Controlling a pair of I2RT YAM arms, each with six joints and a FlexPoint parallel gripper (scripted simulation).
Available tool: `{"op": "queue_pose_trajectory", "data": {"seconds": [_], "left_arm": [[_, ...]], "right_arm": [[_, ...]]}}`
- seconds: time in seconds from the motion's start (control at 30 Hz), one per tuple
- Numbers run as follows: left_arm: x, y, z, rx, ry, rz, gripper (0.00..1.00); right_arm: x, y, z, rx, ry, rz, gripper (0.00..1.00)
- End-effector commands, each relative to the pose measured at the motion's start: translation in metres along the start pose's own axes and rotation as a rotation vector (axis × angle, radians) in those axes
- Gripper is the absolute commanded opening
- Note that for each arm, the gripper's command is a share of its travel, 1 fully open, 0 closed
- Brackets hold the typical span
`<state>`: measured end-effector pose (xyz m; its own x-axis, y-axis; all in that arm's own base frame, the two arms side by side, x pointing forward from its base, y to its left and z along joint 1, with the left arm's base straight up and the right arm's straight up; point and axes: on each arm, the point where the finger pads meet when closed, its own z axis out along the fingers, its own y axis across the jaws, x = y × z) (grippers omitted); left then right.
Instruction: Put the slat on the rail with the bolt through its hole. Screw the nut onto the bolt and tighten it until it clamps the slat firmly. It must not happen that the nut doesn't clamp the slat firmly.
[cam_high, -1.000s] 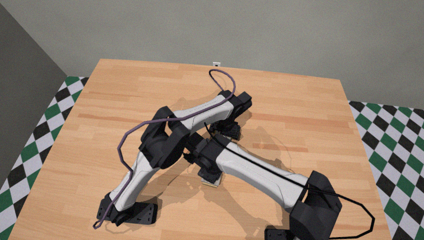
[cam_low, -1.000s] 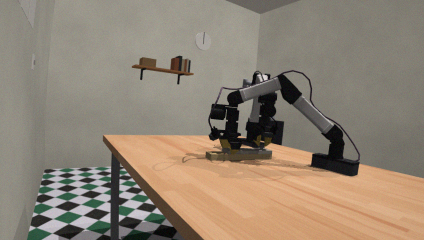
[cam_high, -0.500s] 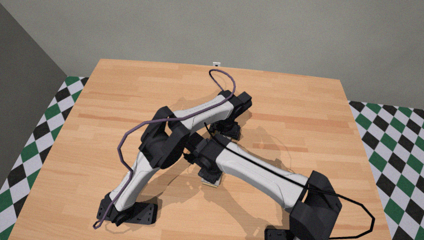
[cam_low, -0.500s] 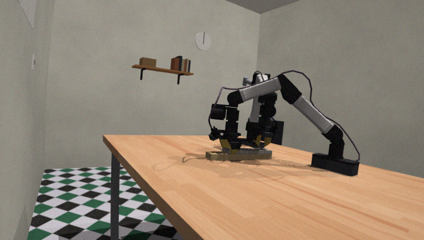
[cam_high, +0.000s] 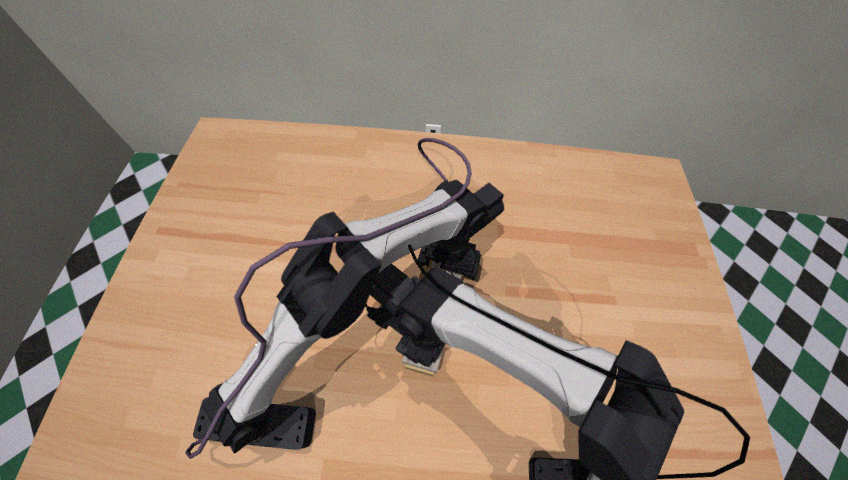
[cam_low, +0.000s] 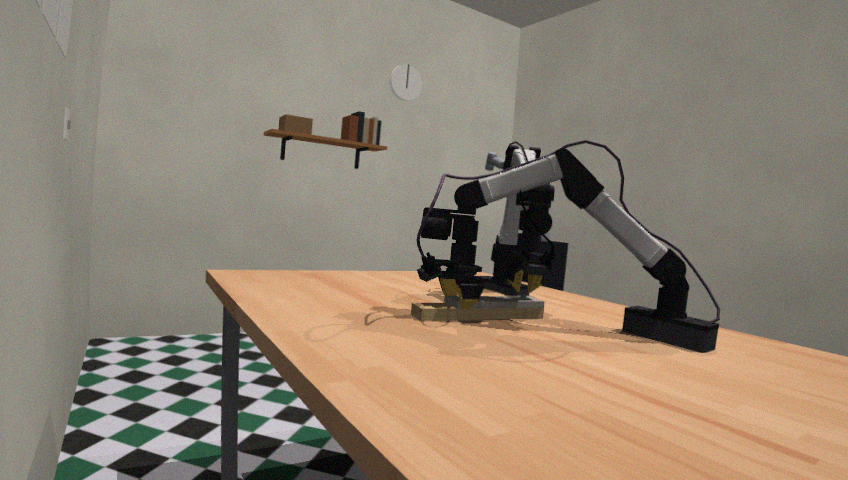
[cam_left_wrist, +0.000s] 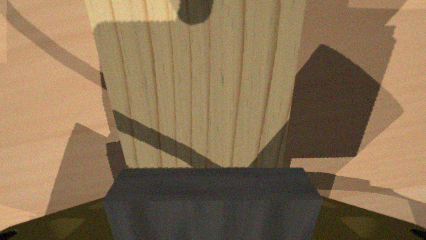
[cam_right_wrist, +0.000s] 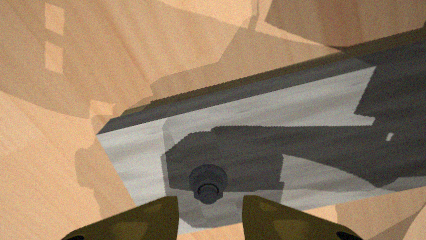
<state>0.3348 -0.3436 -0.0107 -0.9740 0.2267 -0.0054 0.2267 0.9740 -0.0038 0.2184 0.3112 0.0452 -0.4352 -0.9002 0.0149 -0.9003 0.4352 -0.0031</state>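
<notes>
A flat grey slat (cam_low: 531, 305) (cam_left_wrist: 212, 183) (cam_right_wrist: 300, 110) lies along the wooden rail (cam_low: 429, 312) (cam_left_wrist: 200, 95). Near the slat's end a dark round nut (cam_right_wrist: 208, 172) shows around the bolt (cam_right_wrist: 208, 191), whose tip points up. How tightly it sits cannot be told. My left gripper (cam_low: 461, 299) (cam_left_wrist: 212, 202) is shut on the other end of the slat, a finger on each side; bare rail reaches out beyond it. My right gripper (cam_low: 526, 281) (cam_right_wrist: 210, 206) is partly open and empty, its fingertips on either side just beside the bolt. The top view hides both gripping places behind the arms.
The two arms stand close together over the table (cam_high: 238, 184) (cam_low: 565, 404), the left forearm behind the right one in the top view. Their cables loop above the arms. The left arm's base (cam_high: 276, 425) (cam_low: 669, 330) stands at the table's near side. Shadows cover much of the slat.
</notes>
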Motion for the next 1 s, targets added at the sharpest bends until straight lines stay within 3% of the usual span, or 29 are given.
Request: {"op": "queue_pose_trajectory", "data": {"seconds": [0.0, 0.97], "left_arm": [[-0.0036, -0.0009, -0.0069, 0.009, -0.017, 0.005, 0.67], [-0.0036, -0.0009, -0.0069, 0.009, -0.017, 0.005, 0.67]], "right_arm": [[-0.0059, -0.0003, -0.0041, 0.003, -0.030, 0.001, 0.14], [-0.0031, 0.0002, -0.0049, 0.001, -0.018, 0.001, 0.11]]}}
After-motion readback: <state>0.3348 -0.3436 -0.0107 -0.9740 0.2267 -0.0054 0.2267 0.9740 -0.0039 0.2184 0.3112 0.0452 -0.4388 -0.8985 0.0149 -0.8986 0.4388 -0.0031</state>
